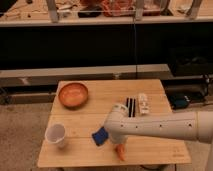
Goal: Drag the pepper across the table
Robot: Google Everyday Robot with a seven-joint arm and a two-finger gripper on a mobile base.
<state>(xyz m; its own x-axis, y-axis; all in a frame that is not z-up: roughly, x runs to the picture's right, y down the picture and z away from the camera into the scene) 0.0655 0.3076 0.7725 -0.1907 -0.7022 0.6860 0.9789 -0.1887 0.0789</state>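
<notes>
The pepper is a small slim orange piece lying on the light wooden table near its front edge, just right of the blue sponge. My white arm reaches in from the right. My gripper points down at its end, right over the pepper's upper end and seemingly in contact with it. The arm's bulk hides the gripper's tip.
A round orange-brown bowl sits at the table's back left. A white cup stands at the front left. A black object and a white object lie at the back right, behind my arm.
</notes>
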